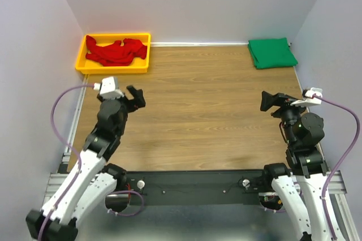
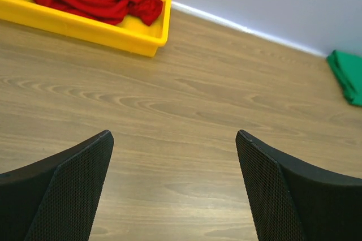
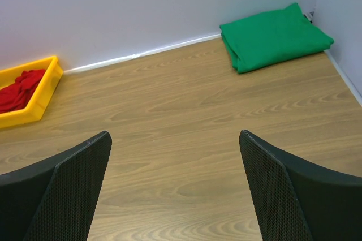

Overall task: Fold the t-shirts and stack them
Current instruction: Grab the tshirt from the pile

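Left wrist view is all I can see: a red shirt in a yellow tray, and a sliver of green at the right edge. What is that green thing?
Observer: A green shirt, folded into a neat rectangle in the far right corner.
Operator: Is the rest of the red one in the tray too?
Observer: Yes, the red shirt lies bunched up inside the tray, in the far left corner.
Operator: What is the other arm doing?
Observer: The right gripper hovers open and empty over the table, nearer than the green shirt.
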Controlling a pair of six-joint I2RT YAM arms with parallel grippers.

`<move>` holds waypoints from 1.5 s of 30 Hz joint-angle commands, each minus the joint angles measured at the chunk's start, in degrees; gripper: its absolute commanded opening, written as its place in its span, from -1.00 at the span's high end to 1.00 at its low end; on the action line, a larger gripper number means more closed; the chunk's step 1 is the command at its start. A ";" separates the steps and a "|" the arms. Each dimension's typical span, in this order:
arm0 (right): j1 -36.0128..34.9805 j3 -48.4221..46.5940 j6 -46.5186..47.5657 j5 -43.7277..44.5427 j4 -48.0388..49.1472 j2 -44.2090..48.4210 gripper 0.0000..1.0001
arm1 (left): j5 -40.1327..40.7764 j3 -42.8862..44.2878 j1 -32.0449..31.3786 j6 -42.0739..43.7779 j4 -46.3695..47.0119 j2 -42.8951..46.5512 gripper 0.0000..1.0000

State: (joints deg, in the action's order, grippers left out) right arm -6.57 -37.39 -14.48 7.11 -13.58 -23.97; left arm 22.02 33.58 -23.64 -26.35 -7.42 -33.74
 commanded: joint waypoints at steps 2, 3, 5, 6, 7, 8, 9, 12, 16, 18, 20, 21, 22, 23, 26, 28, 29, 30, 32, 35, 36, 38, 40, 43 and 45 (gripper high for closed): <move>-2.04 1.35 0.68 5.80 -1.01 1.82 -1.00 | 2.76 11.40 1.13 2.26 5.75 -19.72 -0.93; -2.57 1.53 0.86 5.63 -1.01 1.82 -1.00 | 2.76 15.77 2.62 2.88 6.19 -23.44 -0.93; -3.10 1.61 0.86 5.63 -1.01 1.90 -1.00 | 1.89 20.36 4.73 4.02 6.36 -34.08 -0.93; -3.36 1.70 0.86 5.72 -1.01 2.08 -1.00 | 1.36 22.73 6.92 4.37 6.45 -37.68 -0.93; -3.54 1.79 0.94 5.72 -1.09 2.17 -1.00 | 0.49 27.63 8.24 4.72 6.37 -41.02 -0.93; -3.71 1.79 0.86 5.98 -1.01 2.17 -1.00 | -0.13 30.29 9.48 5.16 6.28 -47.85 -0.93; -3.98 1.88 0.94 6.07 -1.01 2.17 -1.00 | -0.66 32.92 10.62 5.34 5.32 -51.22 -0.93; -4.50 2.05 0.95 6.16 -0.92 1.91 -1.00 | -1.81 45.05 14.84 6.22 1.55 -64.93 -0.91; -4.86 2.23 1.21 6.42 -0.74 1.47 -1.00 | -2.07 65.40 17.83 7.36 -5.05 -80.84 -0.86; -5.03 2.40 1.30 6.42 -0.74 1.12 -1.00 | -2.86 71.50 19.50 7.54 -8.12 -88.76 -0.82; -5.03 2.40 1.47 6.24 -0.83 0.77 -1.00 | -3.99 78.54 20.91 7.71 -9.01 -94.55 -0.79; -5.12 2.49 1.56 6.16 -0.83 0.59 -1.00 | -4.87 80.31 21.44 7.80 -8.93 -96.15 -0.75; -5.03 2.49 1.47 5.98 -0.83 0.50 -1.00 | -5.58 82.93 21.79 7.80 -8.67 -97.56 -0.74; -5.12 2.49 1.56 5.98 -0.83 0.06 -1.00 | -6.98 83.83 22.49 7.46 -7.97 -99.83 -0.71; -5.12 2.49 1.65 5.45 -0.83 -0.73 -1.00 | -10.58 85.77 23.11 4.92 -6.73 -103.79 -0.65; -5.12 2.49 1.82 5.02 -0.83 -1.26 -1.00 | -14.96 86.03 25.48 2.98 -5.50 -106.17 -0.55; -5.03 2.58 1.82 4.93 -0.83 -1.43 -1.00 | -16.73 86.56 26.09 2.97 -5.50 -107.06 -0.52; -5.03 2.49 1.82 4.93 -0.83 -1.87 -1.00 | -19.44 87.43 26.80 2.01 -6.11 -108.11 -0.32; -5.12 2.58 1.91 4.93 -0.83 -2.05 -1.00 | -25.76 88.76 28.82 -0.88 -6.73 -110.13 -0.24; -5.21 2.58 2.00 4.58 -0.74 -2.66 -1.00 | -32.37 87.71 30.49 -4.14 -5.68 -111.80 -0.14; -5.12 2.58 2.00 4.66 -0.83 -2.75 -1.00 | -33.35 87.62 30.58 -4.24 -5.76 -112.25 -0.14; -5.12 2.58 2.00 4.66 -0.83 -3.02 -1.00 | -34.76 87.18 30.58 -3.98 -5.07 -112.69 0.02; -5.12 2.67 2.00 4.58 -0.83 -3.10 -1.00 | -35.81 85.26 30.76 -4.32 -3.31 -112.25 0.31; -5.12 2.67 2.17 4.49 -0.83 -3.45 -1.00 | -38.36 82.44 31.20 -4.41 1.34 -109.10 0.72; -5.12 2.67 2.09 4.31 -0.83 -3.63 -1.00 | -38.81 81.82 31.46 -3.72 3.98 -107.43 0.86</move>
State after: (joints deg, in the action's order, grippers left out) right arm -11.31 -35.48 -13.37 11.70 -13.65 -27.16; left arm -11.46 117.58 7.66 -30.15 -7.99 -144.31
